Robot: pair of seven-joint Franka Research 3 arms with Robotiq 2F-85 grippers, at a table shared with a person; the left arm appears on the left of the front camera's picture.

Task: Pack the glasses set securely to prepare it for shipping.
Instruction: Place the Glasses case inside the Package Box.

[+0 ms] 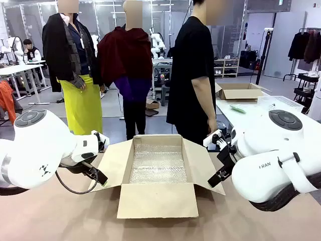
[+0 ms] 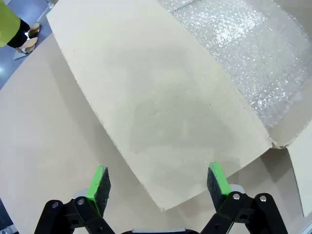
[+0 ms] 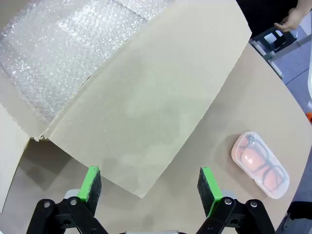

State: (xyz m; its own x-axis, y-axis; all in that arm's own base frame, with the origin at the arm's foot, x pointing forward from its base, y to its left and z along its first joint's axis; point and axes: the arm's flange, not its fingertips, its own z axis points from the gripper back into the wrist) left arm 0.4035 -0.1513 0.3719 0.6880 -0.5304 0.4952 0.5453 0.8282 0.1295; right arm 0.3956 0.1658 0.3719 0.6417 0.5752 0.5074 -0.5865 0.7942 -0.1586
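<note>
Pink glasses case (image 3: 260,165) lay near the cardboard box (image 1: 155,201). Left gripper (image 2: 158,183) and right gripper (image 3: 148,187) gaped empty. The right likely needed a crosswise grip on the case.

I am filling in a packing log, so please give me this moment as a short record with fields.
box: open on the table, flaps spread, lined with bubble wrap
pink case: on the table beside the right flap, outside the box, glasses inside
left gripper: open, above the left flap, empty
right gripper: open, above the right flap, empty
person: standing at the far side
</note>
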